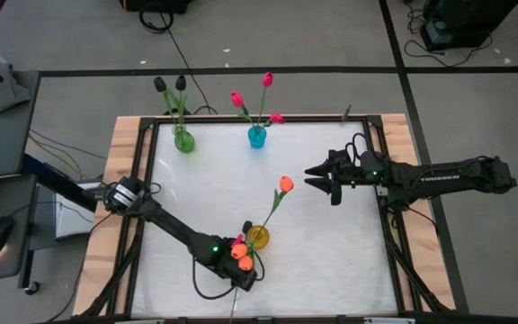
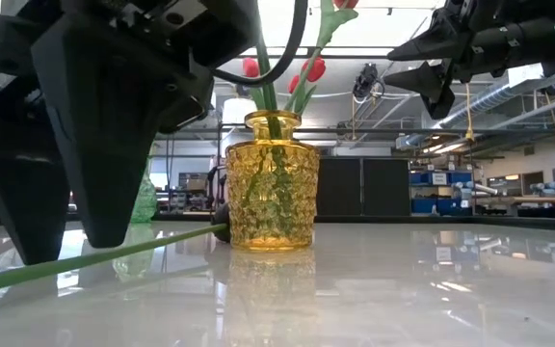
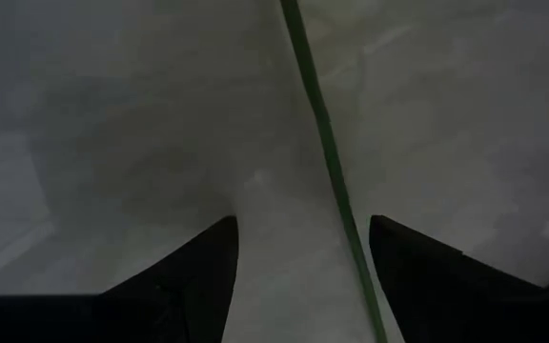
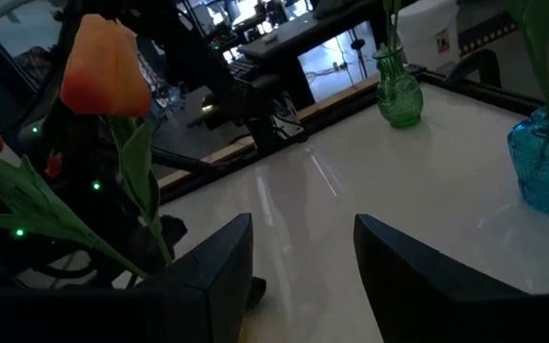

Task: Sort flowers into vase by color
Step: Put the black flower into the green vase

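Two hands, both spread, holding nothing. Left hand [image 3: 298,276] straddles a stem [image 3: 327,162] lying on the desk [image 1: 331,243] beside the yellow vase [image 2: 272,183]. Right hand [image 1: 317,177] hovers empty. Only the left wrist view shows the gap around that stem.

floor: grey carpet [image 1: 313,36], black tape lines | behind: dark cabinets [image 2: 364,188], ceiling lights

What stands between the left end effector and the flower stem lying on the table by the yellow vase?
Nothing visible. The left end effector is open with its fingers straddling the green stem on the bare tabletop. The yellow vase stands just beyond it, not between them.
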You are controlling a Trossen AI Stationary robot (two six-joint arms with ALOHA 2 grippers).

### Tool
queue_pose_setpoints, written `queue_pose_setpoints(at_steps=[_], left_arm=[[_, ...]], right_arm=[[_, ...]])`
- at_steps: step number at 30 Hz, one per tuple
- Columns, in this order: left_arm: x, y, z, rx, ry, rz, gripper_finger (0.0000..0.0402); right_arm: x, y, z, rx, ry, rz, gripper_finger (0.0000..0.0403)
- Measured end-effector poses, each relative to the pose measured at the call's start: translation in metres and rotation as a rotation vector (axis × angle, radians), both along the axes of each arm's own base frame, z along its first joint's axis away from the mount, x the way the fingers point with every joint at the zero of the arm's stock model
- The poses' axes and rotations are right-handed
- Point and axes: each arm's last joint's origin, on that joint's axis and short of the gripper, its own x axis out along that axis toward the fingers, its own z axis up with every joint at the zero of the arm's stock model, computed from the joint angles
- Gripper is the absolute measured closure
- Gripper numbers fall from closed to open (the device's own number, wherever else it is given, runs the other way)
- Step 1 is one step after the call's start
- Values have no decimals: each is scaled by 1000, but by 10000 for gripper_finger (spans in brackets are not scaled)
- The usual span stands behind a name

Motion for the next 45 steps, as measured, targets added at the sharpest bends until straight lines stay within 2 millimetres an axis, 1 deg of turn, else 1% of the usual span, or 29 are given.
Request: queue_pose_setpoints(at_steps=[19,27,36,39,40,45], left_arm=[[2,10,-3,11,48,25,159],[0,14,-4,26,82,41,159],[-6,17,-5,38,158,30,159],[-13,20,-4,55,220,34,159],[-12,20,-2,54,228,35,159],[-12,19,14,74,276,34,159]], right_arm=[[0,0,0,0,-1,0,210],[0,0,0,0,0,0,210],[0,0,0,0,0,0,210],[0,0,0,0,0,0,210],[0,0,0,0,-1,0,210],[0,0,0,0,-2,0,210]])
